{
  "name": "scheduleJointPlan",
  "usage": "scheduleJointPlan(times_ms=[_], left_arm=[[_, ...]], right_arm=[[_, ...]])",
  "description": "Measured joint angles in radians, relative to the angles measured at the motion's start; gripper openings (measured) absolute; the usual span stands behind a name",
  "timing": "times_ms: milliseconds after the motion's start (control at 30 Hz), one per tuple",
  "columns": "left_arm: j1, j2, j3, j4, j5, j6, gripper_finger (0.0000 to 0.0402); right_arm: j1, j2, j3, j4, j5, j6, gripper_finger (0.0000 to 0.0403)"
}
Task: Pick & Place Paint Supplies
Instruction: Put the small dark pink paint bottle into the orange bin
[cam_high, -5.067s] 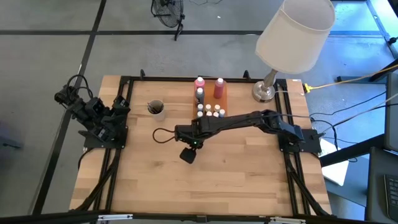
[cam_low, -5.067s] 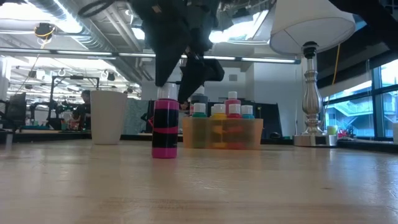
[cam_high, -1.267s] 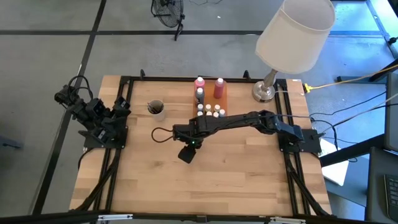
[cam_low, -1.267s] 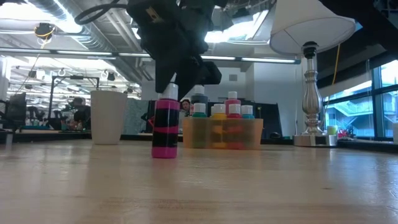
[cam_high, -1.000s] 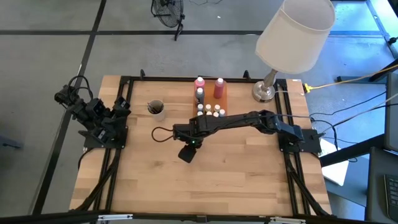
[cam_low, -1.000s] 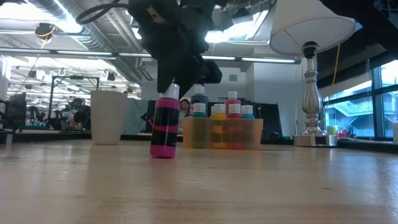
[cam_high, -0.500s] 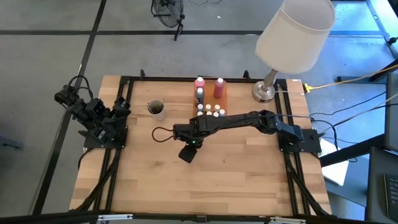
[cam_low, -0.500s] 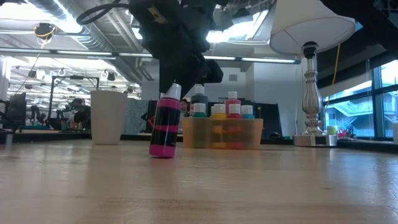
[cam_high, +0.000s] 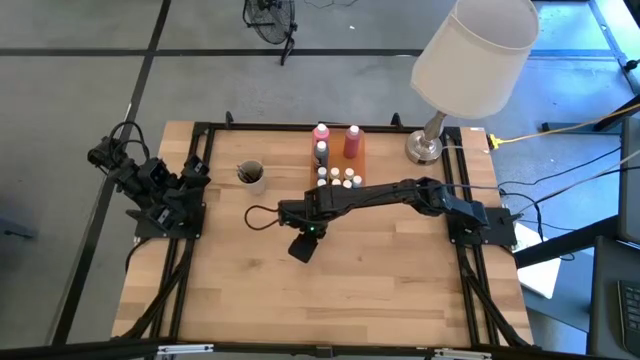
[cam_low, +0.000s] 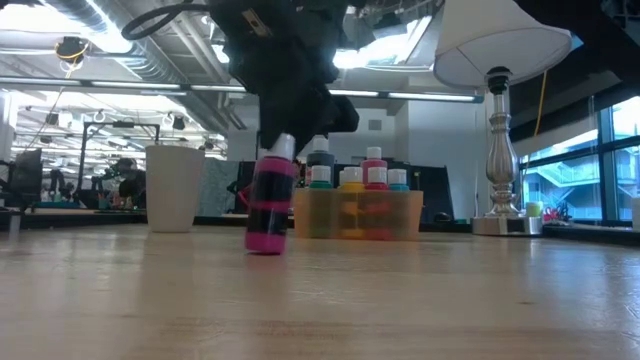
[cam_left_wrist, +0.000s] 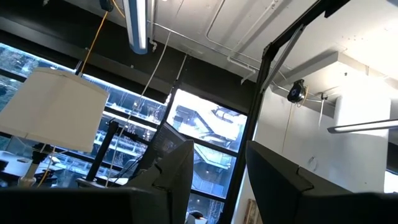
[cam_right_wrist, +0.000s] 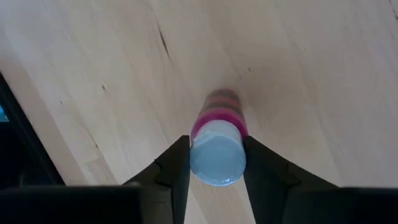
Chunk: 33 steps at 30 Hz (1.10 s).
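A pink paint bottle (cam_low: 268, 205) with a white cap stands tilted on the wooden table, near its middle. My right gripper (cam_right_wrist: 216, 155) comes down on it from above and is shut on the cap; in the high view the gripper (cam_high: 300, 222) hides the bottle. Several more small capped bottles and taller pink ones stand in an orange bin (cam_high: 338, 160) at the table's far side, also in the low view (cam_low: 360, 215). My left gripper (cam_left_wrist: 217, 180) waits folded back at the table's left edge (cam_high: 150, 185), open and pointing up into the room. My right gripper pinches the bottle's white cap (cam_right_wrist: 216, 163) between its two fingers, one on each side. The fingers come from above, pointing steeply down. The bottle leans below them, cap toward the table's right; whether its base (cam_low: 264, 246) still touches the table, I cannot tell.
A white cup (cam_low: 174, 188) stands at the far left of the bin, seen from above with dark contents (cam_high: 250, 175). A big white-shaded lamp (cam_high: 470, 60) on a metal base (cam_high: 424, 148) stands at the far right. Bare wood lies toward the near edge.
The pink bottle has tipped further in my right gripper's hold: its cap end leans more toward the table's right, while its base has stayed at about the same spot. The gripper itself has hardly shifted.
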Motion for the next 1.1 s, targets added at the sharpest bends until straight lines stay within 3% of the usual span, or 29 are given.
scheduleJointPlan(times_ms=[300, 600, 1100], left_arm=[[0.000, 0.000, 0.000, 0.000, 0.005, 0.000, 0.0143], [0.000, -0.021, 0.001, 0.008, 0.031, -0.009, 0.0143], [0.000, -0.073, 0.001, -0.064, 0.037, 0.008, 0.0143]], right_arm=[[0.006, 0.001, 0.157, -0.111, 0.022, -0.005, 0.0122], [0.021, -0.079, 0.155, -0.216, 0.036, 0.003, 0.0122], [0.003, -0.297, 0.156, -0.384, 0.265, 0.029, 0.0122]])
